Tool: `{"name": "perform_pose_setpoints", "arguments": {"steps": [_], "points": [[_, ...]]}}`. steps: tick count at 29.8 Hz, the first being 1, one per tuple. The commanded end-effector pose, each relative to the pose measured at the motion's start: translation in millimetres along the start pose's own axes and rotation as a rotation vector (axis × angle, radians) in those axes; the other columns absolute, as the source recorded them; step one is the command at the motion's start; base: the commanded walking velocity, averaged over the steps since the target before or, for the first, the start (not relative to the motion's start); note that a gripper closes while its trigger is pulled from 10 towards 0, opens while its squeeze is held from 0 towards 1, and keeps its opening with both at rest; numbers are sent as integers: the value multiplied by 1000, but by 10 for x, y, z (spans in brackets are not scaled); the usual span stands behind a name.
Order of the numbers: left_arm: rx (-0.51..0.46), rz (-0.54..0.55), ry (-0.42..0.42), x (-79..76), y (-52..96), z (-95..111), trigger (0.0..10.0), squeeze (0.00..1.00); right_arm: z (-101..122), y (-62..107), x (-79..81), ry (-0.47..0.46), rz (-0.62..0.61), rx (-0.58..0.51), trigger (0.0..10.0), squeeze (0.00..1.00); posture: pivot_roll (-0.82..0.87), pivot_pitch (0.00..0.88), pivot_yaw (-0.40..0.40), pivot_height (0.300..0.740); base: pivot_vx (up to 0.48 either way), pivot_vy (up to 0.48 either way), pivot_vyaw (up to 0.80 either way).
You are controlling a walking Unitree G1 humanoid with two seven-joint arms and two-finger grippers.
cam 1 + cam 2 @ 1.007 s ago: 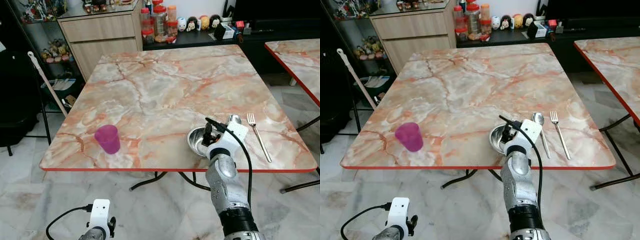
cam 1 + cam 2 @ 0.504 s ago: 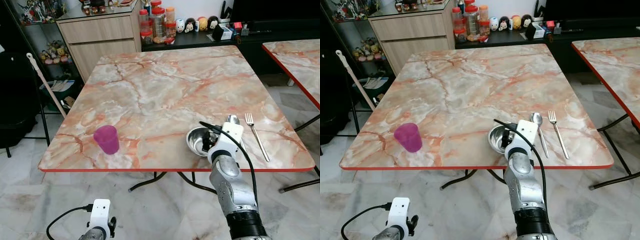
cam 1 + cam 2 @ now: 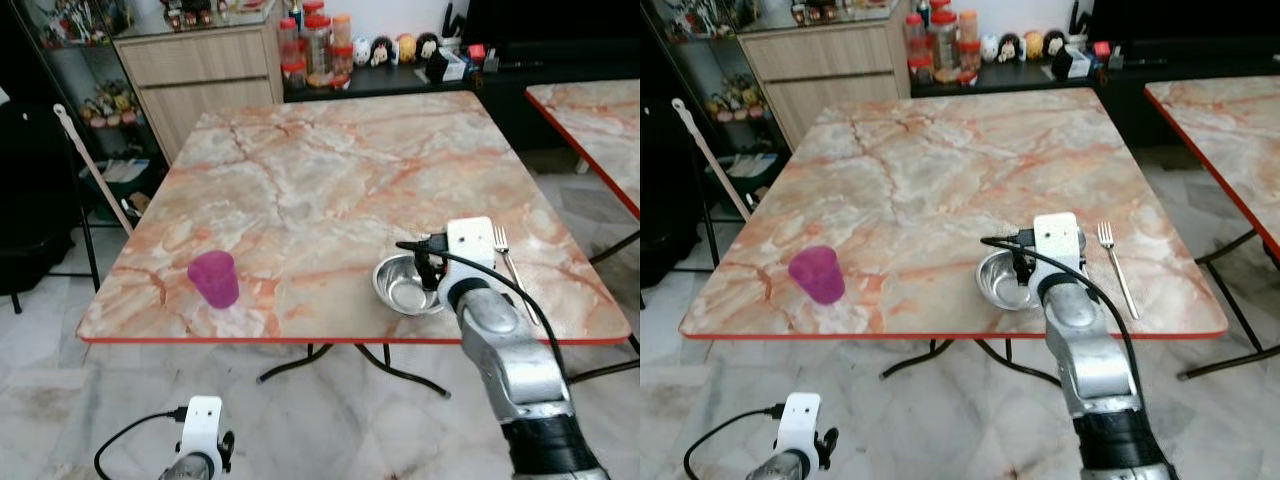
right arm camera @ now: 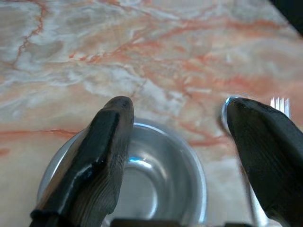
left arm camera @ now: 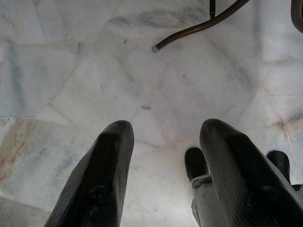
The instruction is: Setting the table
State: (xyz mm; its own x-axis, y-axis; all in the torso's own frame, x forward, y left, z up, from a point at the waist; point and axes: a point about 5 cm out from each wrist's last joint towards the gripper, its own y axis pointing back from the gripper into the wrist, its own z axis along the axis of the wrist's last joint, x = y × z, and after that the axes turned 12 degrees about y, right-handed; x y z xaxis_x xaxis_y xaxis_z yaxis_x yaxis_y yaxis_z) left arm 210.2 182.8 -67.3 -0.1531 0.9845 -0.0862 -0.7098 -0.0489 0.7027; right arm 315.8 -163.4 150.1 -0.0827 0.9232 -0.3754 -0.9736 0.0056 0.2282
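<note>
On the marble table (image 3: 330, 170), a steel bowl (image 3: 404, 285) sits near the front edge at about 5 o'clock from the centre, with a fork (image 3: 1116, 267) just beside it at 3 o'clock and a purple cup (image 3: 214, 278) well apart at 9 o'clock near the front left corner. The right gripper (image 4: 182, 156) hovers over the bowl's right rim with its fingers (image 4: 102, 151) spread, one above the bowl and the other beyond its rim toward a spoon (image 4: 226, 113). The left gripper (image 5: 165, 179) hangs low over the floor (image 5: 94, 71), fingers spread and holding nothing
</note>
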Motion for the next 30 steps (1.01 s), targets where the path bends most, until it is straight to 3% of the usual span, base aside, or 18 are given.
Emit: {"name": "perform_pose_setpoints", "arguments": {"steps": [1,11,18,21,24,30], "points": [[-6,6,6,30,5,4,10000,0,-19,80,26,36,32,19,10000,0,-43,28,69,740,0,0,0],[-9,-4,0,18,1,14,10000,0,-318,298,-42,89,32,126,10000,0,-56,42,67,740,0,0,0],[-16,-6,-4,11,-1,26,10000,0,-188,313,-114,96,-24,2,10000,0,-67,45,69,740,0,0,0],[-20,-12,-3,-13,-5,34,10000,0,-211,305,-82,20,-16,-64,10000,0,-62,44,65,740,0,0,0],[-25,-14,-3,-20,-6,39,10000,0,-201,303,-81,13,-24,-127,10000,0,-59,43,63,740,0,0,0],[-27,-16,-4,-26,-6,41,10000,0,-345,303,-119,52,-67,-117,10000,0,-55,42,62,740,0,0,0]]}}
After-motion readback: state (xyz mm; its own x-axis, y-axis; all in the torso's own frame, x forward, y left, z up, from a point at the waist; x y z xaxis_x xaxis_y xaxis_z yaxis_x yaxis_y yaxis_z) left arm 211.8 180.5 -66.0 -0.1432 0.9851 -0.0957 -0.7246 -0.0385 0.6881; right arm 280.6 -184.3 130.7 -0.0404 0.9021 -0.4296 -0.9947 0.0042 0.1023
